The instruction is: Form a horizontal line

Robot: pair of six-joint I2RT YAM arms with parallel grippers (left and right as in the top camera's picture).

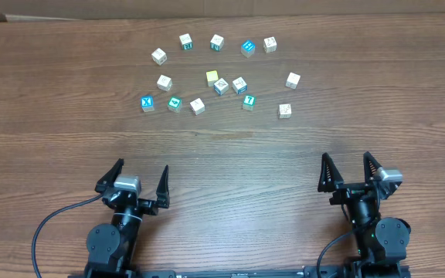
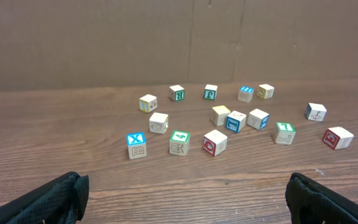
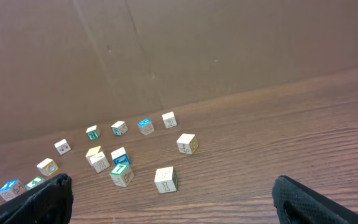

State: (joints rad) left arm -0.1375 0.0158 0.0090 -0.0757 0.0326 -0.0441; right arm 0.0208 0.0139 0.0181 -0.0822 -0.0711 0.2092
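Fingers of the left gripper [image 1: 143, 164] and the right gripper [image 1: 346, 154] are spread wide and hold nothing. Both grippers are seen at the near edge, pointed toward the far side.

A brown wood-grain tabletop [image 1: 222, 154] fills the overhead view, with a wide bare band between the grippers and the work. Over a dozen small letter cubes are scattered loosely across the far middle, well apart from both grippers.

No line is formed yet. Four cubes in the nearest, ragged rank are judged to be the ones meant for it. From left to right they are a teal-green cube [image 1: 174, 103], a white cube [image 1: 198, 106] just beside it, a teal cube marked 7 [image 1: 248, 101], and an outer white cube [image 1: 285, 110] nearest the right arm. A blue cube marked X [image 1: 147, 103] sits just left of the teal-green cube. A pale-yellow cube [image 1: 212, 76] lies behind, mid-cluster. Both are to be left alone.

The step in hand is judged to be a first reach. The outermost cubes are best taken first, each by the arm on its side. The fingers should be lowered straight down astride two free faces, so that neighbours are not nudged. Care is called for at the cube marked 7, which has another cube close behind it. Each cube should be set down in the bare band, square to the near edge and level with the one before.
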